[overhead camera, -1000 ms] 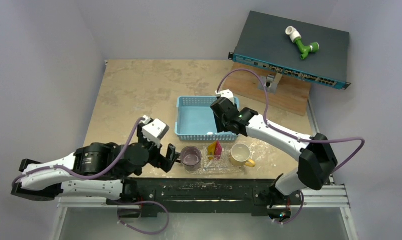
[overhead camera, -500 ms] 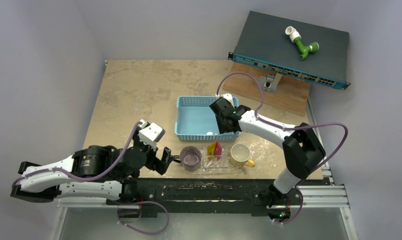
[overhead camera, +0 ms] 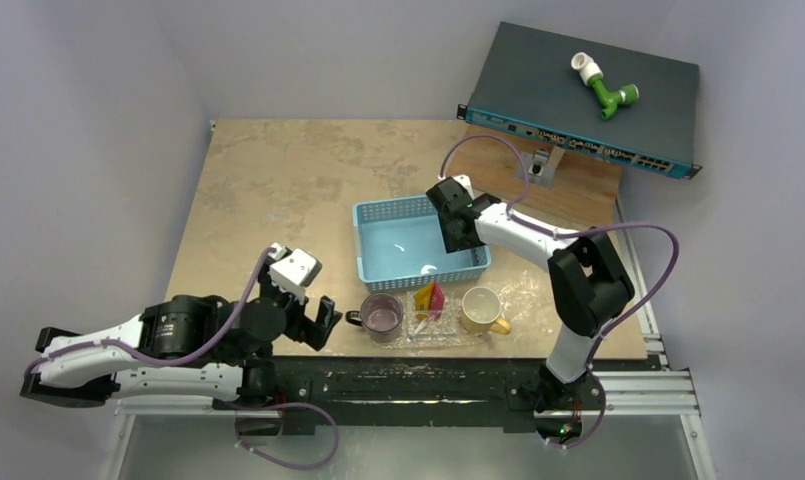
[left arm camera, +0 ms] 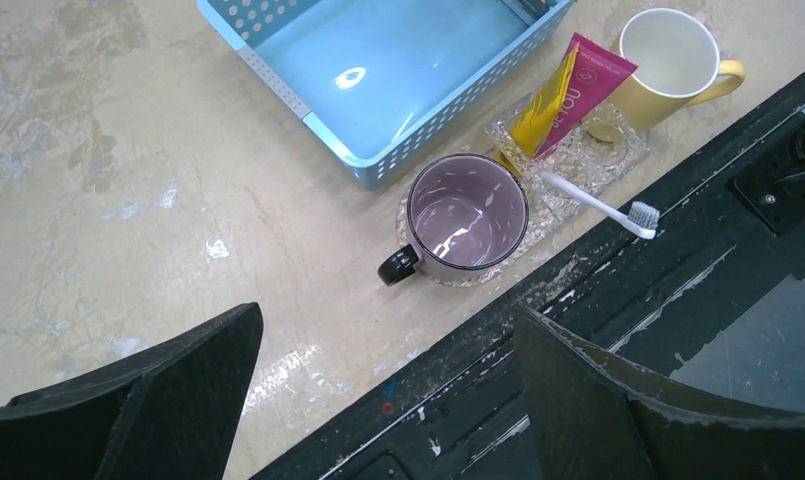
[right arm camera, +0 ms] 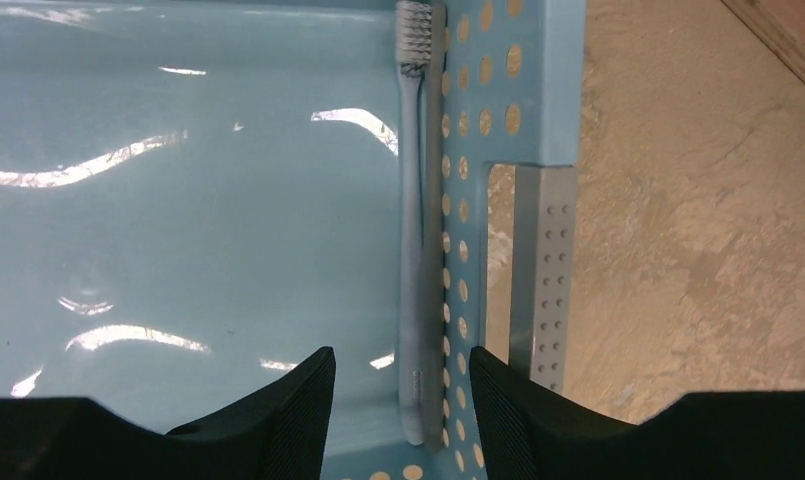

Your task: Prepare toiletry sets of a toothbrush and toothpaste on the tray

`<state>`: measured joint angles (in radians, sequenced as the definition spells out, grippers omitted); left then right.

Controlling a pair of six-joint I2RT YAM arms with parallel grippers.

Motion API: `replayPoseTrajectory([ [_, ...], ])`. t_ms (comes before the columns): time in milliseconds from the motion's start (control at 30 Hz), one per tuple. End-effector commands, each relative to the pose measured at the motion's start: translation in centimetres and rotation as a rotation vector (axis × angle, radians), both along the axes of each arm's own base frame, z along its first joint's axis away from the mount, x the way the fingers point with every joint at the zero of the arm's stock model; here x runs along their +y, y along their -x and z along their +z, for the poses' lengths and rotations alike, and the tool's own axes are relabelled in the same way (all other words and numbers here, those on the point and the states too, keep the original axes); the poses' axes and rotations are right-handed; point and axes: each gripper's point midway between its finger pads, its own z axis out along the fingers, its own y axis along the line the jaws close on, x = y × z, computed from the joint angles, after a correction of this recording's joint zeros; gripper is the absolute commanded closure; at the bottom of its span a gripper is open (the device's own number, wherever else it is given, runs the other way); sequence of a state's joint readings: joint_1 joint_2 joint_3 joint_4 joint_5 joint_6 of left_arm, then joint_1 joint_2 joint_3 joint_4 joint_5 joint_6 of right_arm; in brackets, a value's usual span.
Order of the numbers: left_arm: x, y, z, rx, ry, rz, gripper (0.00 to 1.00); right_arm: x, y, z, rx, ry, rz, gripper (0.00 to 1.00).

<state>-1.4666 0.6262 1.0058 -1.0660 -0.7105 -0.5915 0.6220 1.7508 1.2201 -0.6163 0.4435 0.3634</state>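
Rail (overhead camera: 418, 385): black, along the near edge of the table (overhead camera: 278, 180).
Left gripper (left arm camera: 383, 318): well above the table's near left part, holding nothing, its dark fingers spread wide apart.
Tray (left arm camera: 590, 152): clear and glittery, flat on the table at its near edge, just right of the left gripper.
Purple mug (left arm camera: 466, 215): upright on the tray's left end, handle toward the left gripper.
Tray toothbrush (left arm camera: 593, 203): white, handle on the tray just beside the purple mug, bristle head above the tray, short of the rail.
Yellow toothpaste (left arm camera: 543, 105): on the tray between the two mugs, touching the pink tube.
Pink toothpaste (left arm camera: 596, 82): just right of the yellow one.
Yellow mug (left arm camera: 668, 55): upright on the tray's right end.
Basket (right arm camera: 468, 200): light blue with perforated walls, just beyond the tray.
Basket toothbrush (right arm camera: 410, 200): pale, flat on the basket floor along one perforated wall.
Right gripper (right arm camera: 398, 352): inside the basket's right end, fingers parted on either side of the basket toothbrush's handle; contact cannot be told.
Network switch (overhead camera: 578, 100): dark box at far right on a wooden board (overhead camera: 568, 185).
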Motion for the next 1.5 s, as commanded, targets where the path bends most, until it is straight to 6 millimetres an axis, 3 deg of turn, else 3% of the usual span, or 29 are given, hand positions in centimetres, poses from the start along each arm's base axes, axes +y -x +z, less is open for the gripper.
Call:
replayPoseTrajectory([
  [0, 0.4, -0.3, 0.2, -0.009, 0.021, 0.026, 0.05, 0.3, -2.1, 0.8, -0.034, 0.008, 0.01, 0.46],
  [200, 0.5, -0.2, 0.0, -0.002, 0.029, 0.026, 0.04, 0.9, -2.5, -1.1, -0.003, 0.008, 0.007, 0.46],
  [533, 0.7, -0.2, -0.1, 0.001, 0.036, 0.029, 0.04, 0.2, -2.7, -3.6, 0.005, 0.051, -0.032, 0.45],
  [700, 0.6, -0.2, -0.1, 0.001, 0.033, 0.029, 0.04, 1.2, -2.2, -4.8, 0.04, 0.008, 0.0, 0.46],
  [833, 0.5, -0.2, -0.3, 0.002, 0.027, 0.031, 0.04, 1.6, -2.2, -5.3, 0.051, -0.011, 0.013, 0.57],
  [1033, 0.5, -0.2, -0.3, 0.003, 0.023, 0.031, 0.04, 1.6, -1.8, -6.1, 0.067, -0.01, 0.024, 0.81],
  [1267, 0.5, -0.2, -0.5, 0.003, 0.017, 0.034, 0.04, 1.7, -1.6, -6.3, 0.075, -0.018, 0.032, 1.0],
  [1467, 0.4, -0.3, -0.6, 0.003, 0.012, 0.035, 0.04, 2.3, -1.9, -5.1, 0.048, -0.058, 0.041, 1.0],
])
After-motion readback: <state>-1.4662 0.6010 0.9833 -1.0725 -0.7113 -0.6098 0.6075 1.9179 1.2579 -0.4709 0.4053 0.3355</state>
